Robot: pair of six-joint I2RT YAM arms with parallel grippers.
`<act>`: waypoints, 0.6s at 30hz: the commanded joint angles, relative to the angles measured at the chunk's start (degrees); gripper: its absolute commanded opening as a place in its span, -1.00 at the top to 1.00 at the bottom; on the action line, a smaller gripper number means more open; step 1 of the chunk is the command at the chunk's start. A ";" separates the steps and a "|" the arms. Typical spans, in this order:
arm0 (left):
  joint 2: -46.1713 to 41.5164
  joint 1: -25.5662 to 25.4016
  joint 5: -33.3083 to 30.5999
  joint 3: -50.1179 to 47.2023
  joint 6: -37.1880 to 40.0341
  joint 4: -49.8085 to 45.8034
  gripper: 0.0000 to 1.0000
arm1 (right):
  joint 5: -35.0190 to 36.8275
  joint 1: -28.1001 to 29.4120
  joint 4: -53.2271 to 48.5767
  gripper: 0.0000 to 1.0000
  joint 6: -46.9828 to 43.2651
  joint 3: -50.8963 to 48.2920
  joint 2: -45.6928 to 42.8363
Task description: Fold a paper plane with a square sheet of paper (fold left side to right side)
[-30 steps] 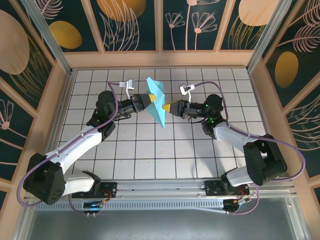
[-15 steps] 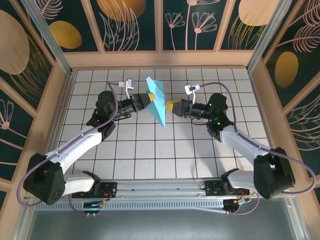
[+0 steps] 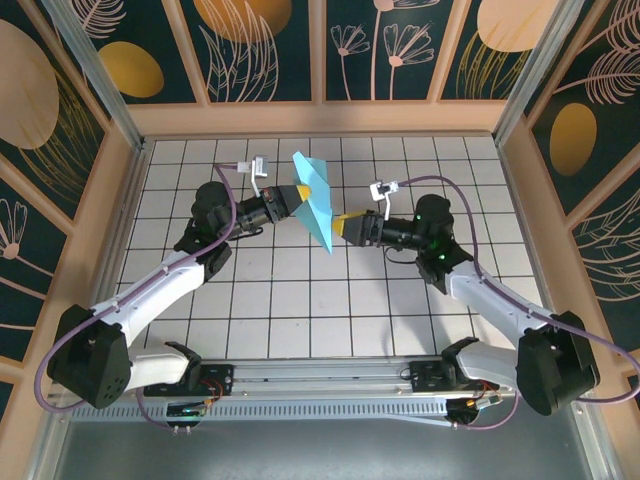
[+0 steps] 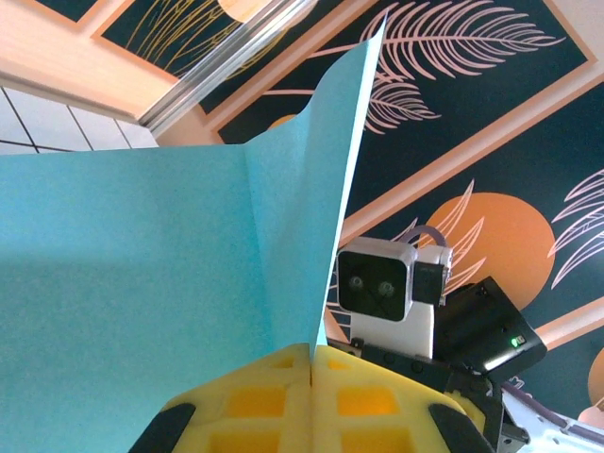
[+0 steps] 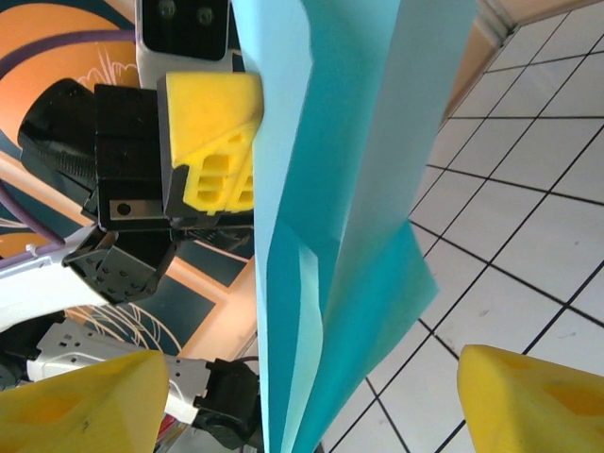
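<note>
Right fingers (image 3: 344,226) spreading wide, retreating lower right | left fingers (image 3: 297,196) pinching slim teal-blue paper plane (image 3: 318,208), long axis running upper-left to lower-right

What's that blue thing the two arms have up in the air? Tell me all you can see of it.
The paper plane is thin, matte, light teal paper, folded into a long pointed shape with sharp creases and loose flaps. It hangs on edge above the white tiled table. The left gripper is shut on one side of it. The right gripper is open, with a finger on either side, not pinching.
</note>
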 commanded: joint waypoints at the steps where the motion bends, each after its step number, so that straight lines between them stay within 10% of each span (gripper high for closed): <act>1: 0.55 -0.27 0.43 1.42 -0.50 3.15 0.93 | -0.19 1.31 5.72 -0.59 1.95 0.16 1.55; 18: 1.38 -0.78 1.16 1.96 -0.77 3.47 0.96 | 0.19 1.49 3.35 -0.13 -0.22 6.64 4.99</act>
